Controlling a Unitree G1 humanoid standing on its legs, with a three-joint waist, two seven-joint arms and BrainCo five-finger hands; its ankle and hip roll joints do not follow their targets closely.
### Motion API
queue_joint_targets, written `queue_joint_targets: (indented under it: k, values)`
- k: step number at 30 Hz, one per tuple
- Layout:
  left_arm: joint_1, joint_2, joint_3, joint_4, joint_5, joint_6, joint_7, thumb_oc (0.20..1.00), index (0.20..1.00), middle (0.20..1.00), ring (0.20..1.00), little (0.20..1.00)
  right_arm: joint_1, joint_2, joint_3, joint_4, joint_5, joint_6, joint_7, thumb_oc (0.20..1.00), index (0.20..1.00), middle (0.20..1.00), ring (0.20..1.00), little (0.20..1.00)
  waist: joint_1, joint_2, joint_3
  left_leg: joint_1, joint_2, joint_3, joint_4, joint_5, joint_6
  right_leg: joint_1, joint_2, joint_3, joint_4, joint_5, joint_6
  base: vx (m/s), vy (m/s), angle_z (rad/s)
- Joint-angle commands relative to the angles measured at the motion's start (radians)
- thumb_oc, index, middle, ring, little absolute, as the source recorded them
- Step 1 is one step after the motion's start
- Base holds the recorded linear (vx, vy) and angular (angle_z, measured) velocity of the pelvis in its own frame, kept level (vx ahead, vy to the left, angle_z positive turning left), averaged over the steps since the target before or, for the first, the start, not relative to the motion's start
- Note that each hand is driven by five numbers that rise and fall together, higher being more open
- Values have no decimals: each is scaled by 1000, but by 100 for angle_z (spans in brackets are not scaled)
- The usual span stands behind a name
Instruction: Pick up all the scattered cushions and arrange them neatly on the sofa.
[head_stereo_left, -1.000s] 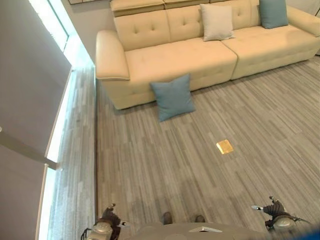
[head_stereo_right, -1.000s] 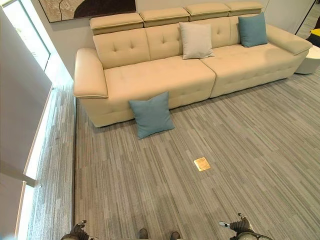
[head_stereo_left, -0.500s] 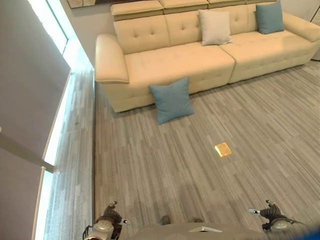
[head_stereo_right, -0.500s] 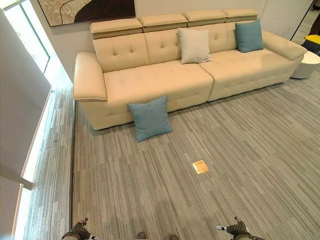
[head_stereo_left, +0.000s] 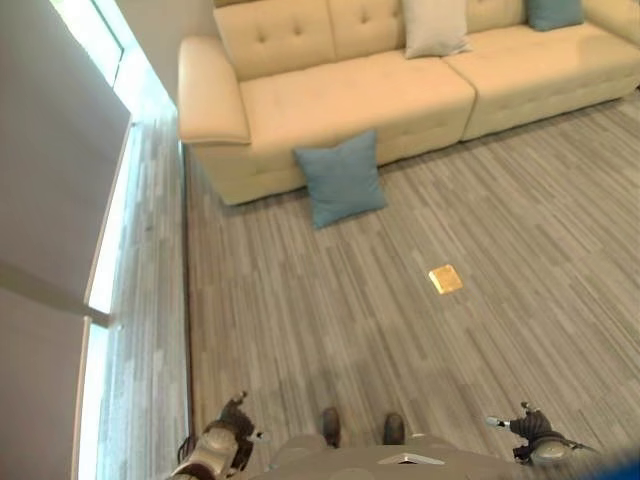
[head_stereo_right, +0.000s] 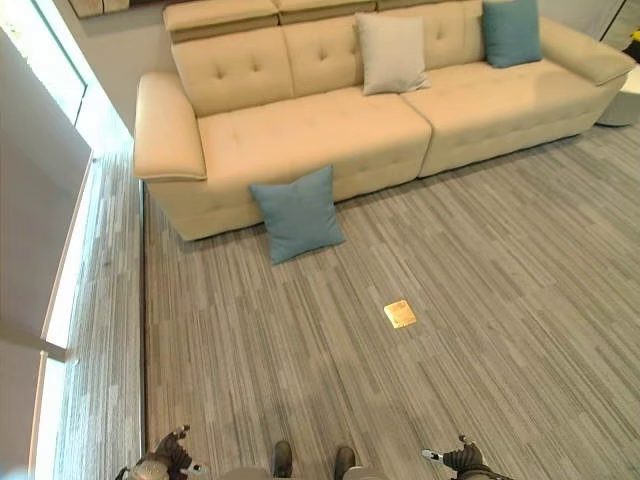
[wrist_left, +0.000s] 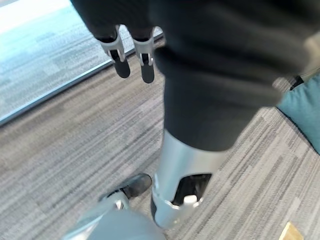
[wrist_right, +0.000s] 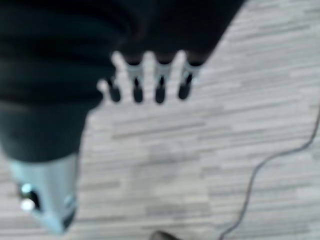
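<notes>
While a blue cushion (head_stereo_right: 297, 213) leans against the sofa (head_stereo_right: 300, 130), the left hand (wrist_left: 131, 55) and right hand (wrist_right: 150, 82) hang empty, fingers straight.

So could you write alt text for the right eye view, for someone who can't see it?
A teal cushion sits on the grey striped floor, leaning against the front of a long cream sofa. On the sofa seat, against its back, stand a beige cushion and another teal cushion; a small gold plate is set in the floor.
</notes>
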Motion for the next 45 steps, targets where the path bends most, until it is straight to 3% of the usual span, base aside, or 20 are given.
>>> queue_joint_targets:
  k: [1, 4, 7, 13, 15, 16, 17, 20, 23, 25, 27, 30, 33, 34, 35, 36, 38, 40, 42, 45]
  values:
    - [-7, -4, -10, -22, -7, -12, 12, 1000, 1000, 1000, 1000, 1000, -13, -48, 44, -18, 18, -8, -3, 1000, 1000, 1000, 1000, 1000, 19, 7, 12, -26, 64, 3, 86, -27, 22, 48, -25, 20, 52, -68, 82, 154, -119, -7]
    - [3, -8, -7, -15, -2, -10, 9, 1000, 1000, 1000, 1000, 1000, -12, -50, 51, -19, 15, -7, 0, 1000, 1000, 1000, 1000, 1000, 34, 3, 3, -47, 31, 25, 10, -60, 41, 73, -17, 22, 35, -78, 91, 170, -35, -3]
    - [19, -13, -7, 6, 15, -6, -1, 1000, 1000, 1000, 1000, 1000, -10, -52, 63, -16, 10, -2, 0, 1000, 1000, 1000, 1000, 1000, 59, 15, -9, -75, 17, 73, -150, 10, 45, 116, 15, 26, 2, -95, 101, 277, 2, 5]
    - [58, -5, 33, 46, 21, 2, 0, 1000, 1000, 1000, 1000, 1000, -16, -32, 90, -9, -31, 5, 6, 1000, 1000, 1000, 1000, 1000, 105, -7, -48, -88, -25, 4, -193, 22, 72, 155, 22, 77, 31, -137, 123, 312, 85, -51]
    - [60, 0, 52, 52, 16, 2, 0, 1000, 1000, 1000, 1000, 1000, -27, -24, 95, -10, -55, 12, 17, 1000, 1000, 1000, 1000, 1000, 138, -23, -66, -44, -40, 21, -179, -29, 108, 118, -30, 73, 186, -100, 182, 431, 238, -58]
    - [54, 5, 48, 38, 12, 5, 0, 1000, 1000, 1000, 1000, 1000, -37, -26, 99, -14, -65, 19, 22, 1000, 1000, 1000, 1000, 1000, 135, -19, -55, 5, -52, 26, -179, -57, 144, 20, -77, 79, 421, 59, 237, 397, 297, -65]
    - [41, 14, 35, 8, 6, 3, 4, 1000, 1000, 1000, 1000, 1000, -54, -31, 106, -31, -67, 17, 16, 1000, 1000, 1000, 1000, 1000, 110, 12, -30, 63, -41, 9, -197, -71, 167, -65, -89, 70, 598, 151, 240, 306, 245, -70]
    - [27, 22, 18, -10, 8, 1, 7, 1000, 1000, 1000, 1000, 1000, -66, -29, 115, -41, -72, 17, 16, 1000, 1000, 1000, 1000, 1000, 91, 36, -14, 132, -32, -21, -228, -92, 174, -154, -119, 27, 673, 90, 207, 231, 107, 4]
    - [12, 21, 10, -21, 7, -5, 10, 1000, 1000, 1000, 1000, 1000, -88, -32, 126, -51, -69, 14, 16, 1000, 1000, 1000, 1000, 1000, 71, 44, -5, 201, -34, -44, -256, -123, 166, -207, -131, -30, 516, 31, 182, 367, -58, 27]
    - [-2, 25, -3, -6, 40, -11, 22, 1000, 1000, 1000, 1000, 1000, -109, -34, 141, -58, -78, 18, 15, 1000, 1000, 1000, 1000, 1000, 46, 17, 0, 265, -46, -71, -283, -160, 144, -257, -128, -36, 218, 75, 199, 503, -224, 0]
    - [-10, 21, -11, 10, 63, -13, 22, 1000, 1000, 1000, 1000, 1000, -110, -35, 147, -54, -85, 22, 15, 1000, 1000, 1000, 1000, 1000, 24, 11, 5, 312, -39, -108, -298, -189, 131, -281, -94, 29, 96, 126, 219, 427, -185, 10]
    - [-10, 11, -15, 26, 82, -18, 21, 1000, 1000, 1000, 1000, 1000, -95, -31, 146, -41, -86, 19, 18, 1000, 1000, 1000, 1000, 1000, 18, 4, -6, 353, -19, -137, -299, -228, 110, -276, -71, 86, 98, 135, 216, 323, -197, 66]
    - [8, -1, -18, 38, 86, -18, 15, 1000, 1000, 1000, 1000, 1000, -69, -30, 141, -35, -82, 11, 21, 1000, 1000, 1000, 1000, 1000, 10, 6, -34, 362, 19, -161, -264, -240, 84, -256, -56, 68, 136, 114, 185, 392, -361, 94]
    - [4, -7, -25, 31, 77, -15, 7, 1000, 1000, 1000, 1000, 1000, -70, -31, 139, -36, -65, 0, 17, 1000, 1000, 1000, 1000, 1000, 16, 10, -16, 246, 50, -140, -11, -135, 36, -183, -37, 50, 132, 64, 143, 375, -707, 64]
    - [-11, -1, -32, 0, 53, -12, 7, 1000, 1000, 1000, 1000, 1000, -71, -34, 131, -41, -33, -4, 8, 1000, 1000, 1000, 1000, 1000, 28, -32, 17, 84, 77, -53, 245, -41, 40, -106, -39, 31, 93, 35, 94, 302, -674, 69]
    - [-14, 1, -36, -8, 49, -10, 6, 1000, 1000, 1000, 1000, 1000, -71, -36, 129, -40, -28, 0, 9, 1000, 1000, 1000, 1000, 1000, 33, -36, 23, 53, 81, -32, 280, -45, 42, -89, -39, 29, 87, 29, 88, 249, -466, 86]
    - [-9, -2, -40, 5, 58, -9, 4, 1000, 1000, 1000, 1000, 1000, -63, -39, 128, -49, -20, -6, 11, 1000, 1000, 1000, 1000, 1000, 50, -40, 10, -4, 1, 7, 134, -130, 68, -33, -23, 34, 58, 7, 93, 345, -169, 10]
    - [4, -2, -34, 8, 66, -10, -3, 1000, 1000, 1000, 1000, 1000, -53, -41, 130, -47, -25, -4, 9, 1000, 1000, 1000, 1000, 1000, 67, -17, -6, -9, -52, 22, -72, -89, 80, 13, 23, 41, 43, -20, 100, 367, -65, -8]
    - [15, 0, -27, 11, 65, -12, -5, 1000, 1000, 1000, 1000, 1000, -53, -39, 135, -45, -30, -3, 9, 1000, 1000, 1000, 1000, 1000, 83, -4, -10, -29, -73, 16, -128, -33, 73, 48, 54, 67, 44, -41, 95, 231, -24, -23]
    - [40, -3, -6, 25, 60, -7, -9, 1000, 1000, 1000, 1000, 1000, -45, -32, 139, -43, -46, -2, 15, 1000, 1000, 1000, 1000, 1000, 101, 4, -31, 24, -83, -19, -197, -24, 93, 76, 74, 88, 62, -73, 98, 231, 31, -56]
